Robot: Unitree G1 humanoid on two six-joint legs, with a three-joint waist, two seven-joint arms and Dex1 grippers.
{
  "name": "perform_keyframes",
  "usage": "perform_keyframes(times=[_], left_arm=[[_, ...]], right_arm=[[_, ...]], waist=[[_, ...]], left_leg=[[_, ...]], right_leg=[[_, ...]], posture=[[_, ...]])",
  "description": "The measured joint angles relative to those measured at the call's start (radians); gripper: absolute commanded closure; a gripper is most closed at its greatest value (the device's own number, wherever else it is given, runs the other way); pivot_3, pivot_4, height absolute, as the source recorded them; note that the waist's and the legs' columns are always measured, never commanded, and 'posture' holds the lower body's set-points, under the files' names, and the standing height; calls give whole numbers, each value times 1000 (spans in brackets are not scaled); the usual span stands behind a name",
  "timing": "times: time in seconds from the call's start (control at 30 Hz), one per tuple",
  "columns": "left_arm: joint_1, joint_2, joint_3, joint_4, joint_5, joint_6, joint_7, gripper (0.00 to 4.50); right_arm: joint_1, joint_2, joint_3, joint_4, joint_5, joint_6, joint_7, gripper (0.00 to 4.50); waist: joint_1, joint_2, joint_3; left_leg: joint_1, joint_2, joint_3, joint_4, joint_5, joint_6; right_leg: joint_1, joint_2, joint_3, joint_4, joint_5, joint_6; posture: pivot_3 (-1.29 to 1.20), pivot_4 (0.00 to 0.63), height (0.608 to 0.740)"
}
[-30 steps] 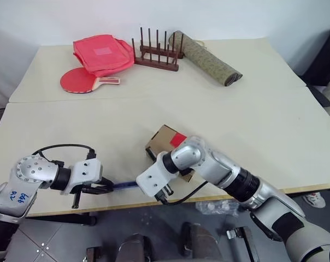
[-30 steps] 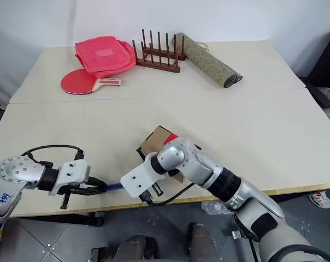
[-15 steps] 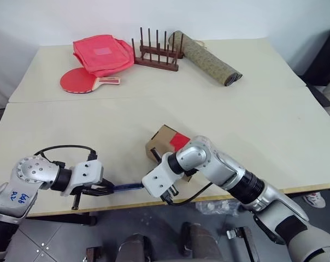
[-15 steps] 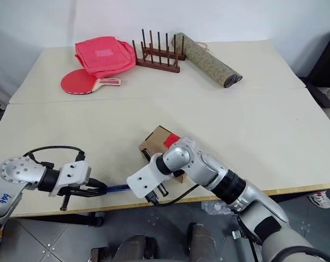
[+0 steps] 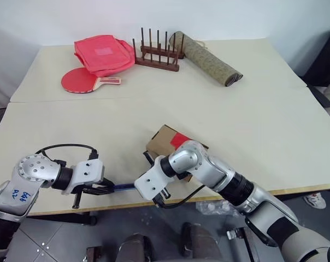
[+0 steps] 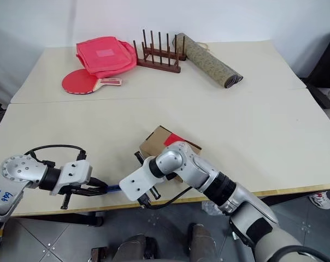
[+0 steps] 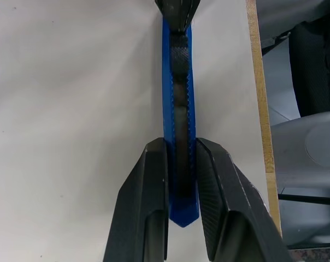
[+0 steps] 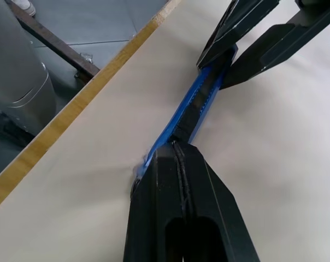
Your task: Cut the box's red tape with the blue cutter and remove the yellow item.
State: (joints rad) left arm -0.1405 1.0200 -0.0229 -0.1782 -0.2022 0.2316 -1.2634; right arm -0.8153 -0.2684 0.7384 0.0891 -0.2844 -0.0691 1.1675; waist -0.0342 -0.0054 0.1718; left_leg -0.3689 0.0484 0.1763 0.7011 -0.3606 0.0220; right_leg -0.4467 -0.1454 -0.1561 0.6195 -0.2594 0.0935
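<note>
my left hand (image 7: 181, 180) clamps the blue cutter (image 7: 177, 109) on the bench (image 5: 72, 136); my right hand (image 8: 178, 158), closed, presses its slider. next, push out the blade.

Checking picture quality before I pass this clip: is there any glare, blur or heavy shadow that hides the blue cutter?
Left wrist view: blue cutter sharp, evenly lit, between the left claw fingers; no glare. Right wrist view: right claw casts a soft shadow on the table; cutter readable. Left eye view: even light, the box and the red tape crisp.
</note>
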Motion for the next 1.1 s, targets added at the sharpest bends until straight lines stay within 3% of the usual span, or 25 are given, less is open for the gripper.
perform_keyframes(times=[0.83, 0.93, 1.1], left_arm=[[36, -14, 33, -6, 10, 9, 31, 4096], [36, -25, 35, -7, 7, 8, 41, 4096], [66, -65, 74, -8, -10, 4, 97, 4096]], right_arm=[[-30, 135, -6, 147, -37, -35, -43, 4468], [-22, 134, -29, 126, -5, 30, -27, 4468], [-18, 66, -190, -99, 164, 304, 54, 4468]], waist=[[-2, 0, 0], [4, 0, 0], [5, 0, 0]], left_leg=[[4, 2, -2, 0, 3, -5], [3, 2, -2, 0, 3, -5], [0, 2, -6, 0, 3, -5]], right_leg=[[0, 1, 0, 7, -4, -8], [0, 1, 0, 6, -4, -8], [-1, 0, -1, 6, -4, -8]], posture=[[0, 150, 740], [0, 150, 740], [0, 150, 740]])
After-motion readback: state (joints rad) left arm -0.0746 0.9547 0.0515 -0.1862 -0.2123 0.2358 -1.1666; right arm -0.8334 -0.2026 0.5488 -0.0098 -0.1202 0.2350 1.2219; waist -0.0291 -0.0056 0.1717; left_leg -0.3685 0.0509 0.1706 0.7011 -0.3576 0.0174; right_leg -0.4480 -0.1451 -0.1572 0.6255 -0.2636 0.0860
